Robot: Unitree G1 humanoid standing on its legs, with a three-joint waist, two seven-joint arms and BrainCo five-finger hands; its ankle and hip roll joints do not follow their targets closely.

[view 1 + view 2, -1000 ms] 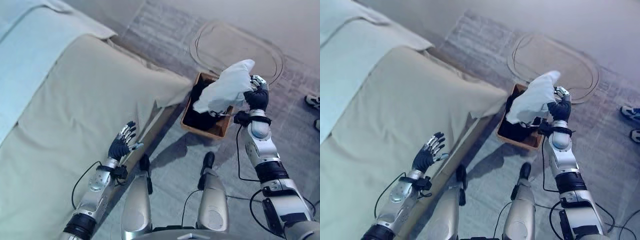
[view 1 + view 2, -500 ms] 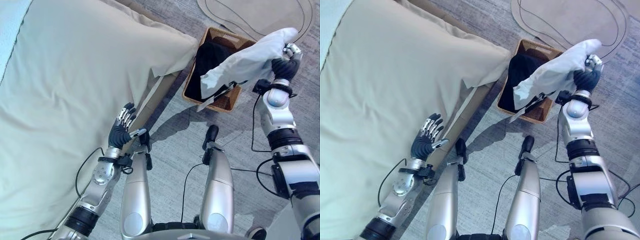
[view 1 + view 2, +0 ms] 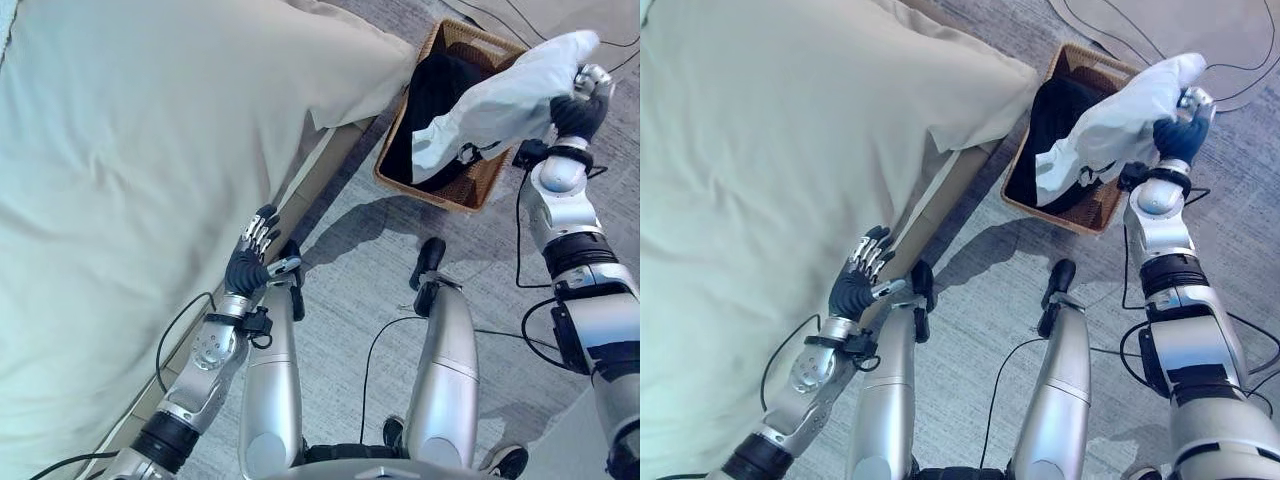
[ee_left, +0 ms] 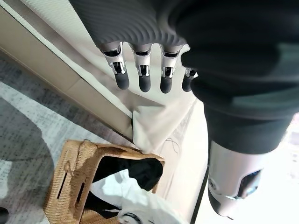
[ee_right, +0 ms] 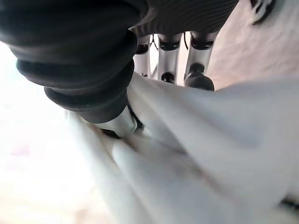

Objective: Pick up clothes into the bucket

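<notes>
My right hand [image 3: 577, 108] is shut on a white garment [image 3: 500, 100], held up above the far right side of a wicker basket [image 3: 463, 198] on the floor. The cloth hangs down from the hand over the basket's opening, and its lower end reaches the dark clothes [image 3: 436, 88] lying inside. In the right wrist view the fingers [image 5: 199, 77] curl into the white cloth [image 5: 210, 154]. My left hand [image 3: 250, 266] is open beside the bed's edge and holds nothing. Its wrist view shows its straight fingers [image 4: 141, 77], with the basket [image 4: 70, 177] and the white garment [image 4: 135, 198] beyond.
A bed under a beige sheet [image 3: 150, 150] takes up the left side, and a corner of the sheet [image 3: 960, 130] hangs down close to the basket. A tan oval mat [image 3: 1240, 40] lies past the basket. Grey carpet [image 3: 340, 270] runs between bed and basket.
The camera has tipped down and nearer, so the whole picture has shifted. My right hand still holds the white garment over the basket. The left hand stays open by the bed.
</notes>
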